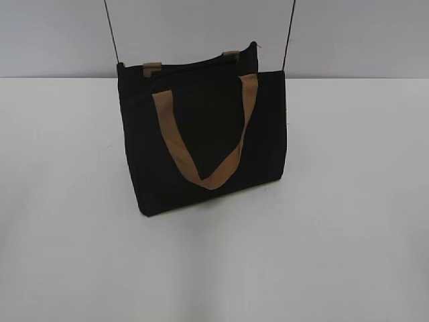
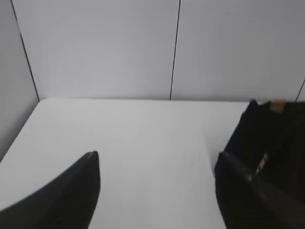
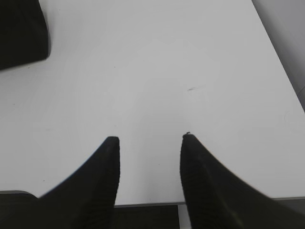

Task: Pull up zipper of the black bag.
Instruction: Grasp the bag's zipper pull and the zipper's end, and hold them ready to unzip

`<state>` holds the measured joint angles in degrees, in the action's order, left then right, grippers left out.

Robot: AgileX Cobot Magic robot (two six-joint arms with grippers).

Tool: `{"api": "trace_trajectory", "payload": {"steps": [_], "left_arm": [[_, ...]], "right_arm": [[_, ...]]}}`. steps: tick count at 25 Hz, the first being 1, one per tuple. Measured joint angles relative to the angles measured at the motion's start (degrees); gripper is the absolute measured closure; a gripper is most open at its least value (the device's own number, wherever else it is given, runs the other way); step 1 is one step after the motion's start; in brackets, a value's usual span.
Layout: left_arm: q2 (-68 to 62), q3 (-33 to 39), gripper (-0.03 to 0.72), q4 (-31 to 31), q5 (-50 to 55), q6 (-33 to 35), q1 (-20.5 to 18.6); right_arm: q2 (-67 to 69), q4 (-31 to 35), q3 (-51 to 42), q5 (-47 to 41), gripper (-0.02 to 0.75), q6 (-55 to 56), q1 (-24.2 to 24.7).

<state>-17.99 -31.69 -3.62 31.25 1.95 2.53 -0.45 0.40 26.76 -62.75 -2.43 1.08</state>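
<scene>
The black bag [image 1: 201, 134] stands upright in the middle of the white table, with a tan loop handle [image 1: 201, 176] hanging down its front. The zipper track [image 1: 191, 67] runs along its top edge; I cannot make out the silver pull there. No gripper shows in the exterior view. My left gripper [image 2: 157, 155] is open and empty above the table, with the bag [image 2: 281, 133] at its right. A small pale glint [image 2: 261, 162] shows at the bag's near end. My right gripper [image 3: 150, 138] is open and empty; a corner of the bag [image 3: 21, 28] is far to its upper left.
Two thin black cords [image 1: 110, 30] rise from the bag's top corners. A grey wall [image 2: 119, 47] stands behind the table. The table's front edge [image 3: 143, 204] runs just under my right gripper, and its right edge [image 3: 279, 52] slants away.
</scene>
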Motion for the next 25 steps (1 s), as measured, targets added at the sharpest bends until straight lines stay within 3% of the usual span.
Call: {"api": "trace_trajectory", "payload": {"steps": [10,17,21,25], "left_arm": [[-27.9,15.9,0.153,0.0,-55.9,-0.7,1.7],[-57.3,17.2,0.158,6.7,-85.2,-2.9,5.4],[-71.1,17.2,0.158,8.7,-96.7,-5.5,5.5],[-81.7,16.8,0.160,14.8,-99.7,-8.3,5.5]], "right_arm": [[0.0,0.0,0.0,0.0,0.415,0.0,0.0],[0.0,0.1,0.0,0.0,0.415,0.0,0.0],[0.0,0.1,0.0,0.0,0.415,0.0,0.0],[0.0,0.1,0.0,0.0,0.415,0.0,0.0]]}}
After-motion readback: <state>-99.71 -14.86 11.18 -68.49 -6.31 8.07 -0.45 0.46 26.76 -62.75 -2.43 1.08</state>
